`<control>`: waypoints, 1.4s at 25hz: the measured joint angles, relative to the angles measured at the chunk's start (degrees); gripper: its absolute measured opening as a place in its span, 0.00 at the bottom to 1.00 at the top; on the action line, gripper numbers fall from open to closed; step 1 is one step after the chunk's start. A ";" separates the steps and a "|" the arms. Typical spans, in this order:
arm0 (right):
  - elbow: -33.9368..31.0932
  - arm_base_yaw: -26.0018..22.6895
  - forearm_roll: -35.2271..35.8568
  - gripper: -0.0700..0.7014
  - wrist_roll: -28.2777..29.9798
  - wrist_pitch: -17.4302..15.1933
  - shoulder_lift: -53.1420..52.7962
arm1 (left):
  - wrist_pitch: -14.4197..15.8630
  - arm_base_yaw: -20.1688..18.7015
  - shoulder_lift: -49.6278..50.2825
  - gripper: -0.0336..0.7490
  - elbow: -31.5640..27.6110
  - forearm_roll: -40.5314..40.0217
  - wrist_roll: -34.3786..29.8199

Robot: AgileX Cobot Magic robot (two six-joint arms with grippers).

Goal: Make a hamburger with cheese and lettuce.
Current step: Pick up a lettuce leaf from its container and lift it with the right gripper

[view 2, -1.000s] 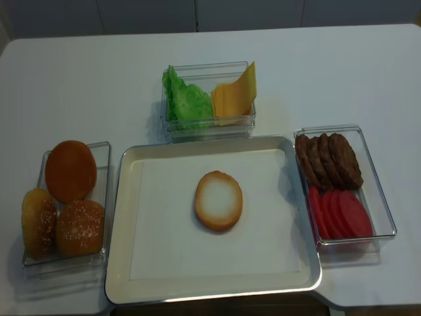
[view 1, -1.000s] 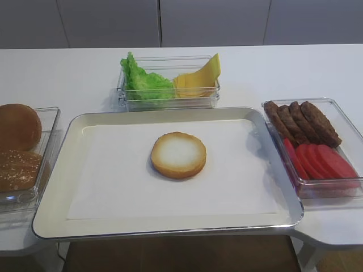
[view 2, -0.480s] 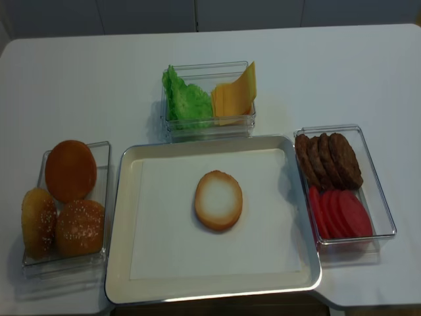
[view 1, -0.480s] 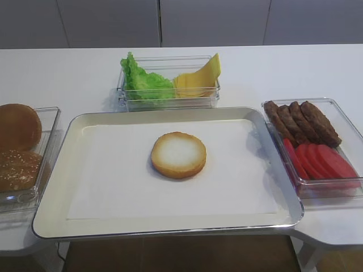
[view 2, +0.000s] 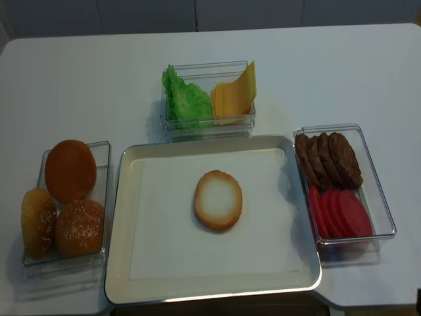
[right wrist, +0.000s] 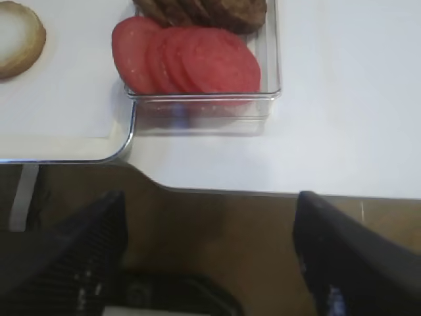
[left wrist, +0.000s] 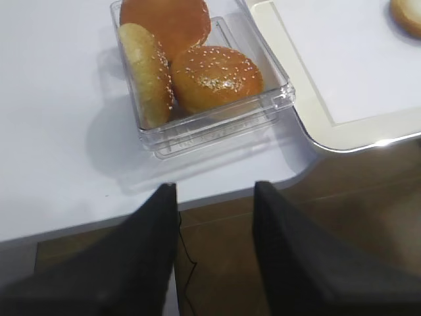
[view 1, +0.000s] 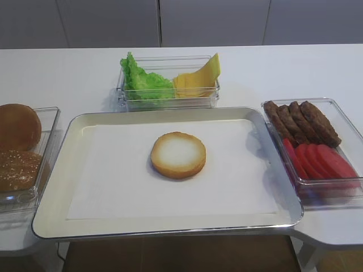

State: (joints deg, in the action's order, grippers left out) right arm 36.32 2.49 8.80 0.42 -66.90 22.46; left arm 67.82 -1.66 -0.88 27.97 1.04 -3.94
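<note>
Only a dark tip of the right gripper shows in the two high views, at the lower right edge of one; the wrist cameras catch the grippers, and both are dark, blurred and cut off by the bottom edge. The right gripper (right wrist: pixel 209 260) hangs off the near edge of the table (view 1: pixel 68 73), below the box of tomato slices (right wrist: pixel 187 60), its two fingers (right wrist: pixel 79 257) spread wide with nothing between them. The left gripper (left wrist: pixel 214 257) hangs past the near left corner, just short of the bun box (left wrist: pixel 210 125); its fingers stand a little apart and hold nothing. In the first high view the bun box is cut off at the left edge, so only two dark bun tops (view 1: pixel 19 126) show there. The bun half (view 1: pixel 178 154), cut face up, lies alone on the white paper in the middle of the tray (view 1: pixel 54 212). Beyond the tray, the far box (view 1: pixel 170 102) holds the lettuce (view 1: pixel 143 82) on the left and the cheese (view 1: pixel 199 76) leaning on the right, touching. The patties (view 1: pixel 303 120) sit far of the tomato in the right box; how many cheese slices there are is hard to tell.
</note>
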 joint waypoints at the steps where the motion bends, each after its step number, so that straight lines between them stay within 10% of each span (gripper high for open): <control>1: 1.11 0.00 0.37 0.87 -0.84 -0.11 2.91 | 0.00 0.00 0.00 0.41 0.00 0.00 0.00; 18: 35.62 0.10 5.09 0.78 -4.40 -4.36 48.66 | 0.00 0.00 0.00 0.41 0.00 0.00 0.00; 35: 72.83 22.00 3.62 0.78 -10.27 -4.60 83.57 | 0.00 0.00 0.00 0.41 0.00 0.00 0.00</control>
State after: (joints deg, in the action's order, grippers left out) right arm 109.15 24.50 12.43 -9.86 -71.50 106.04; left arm 67.82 -1.66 -0.88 27.97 1.04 -3.94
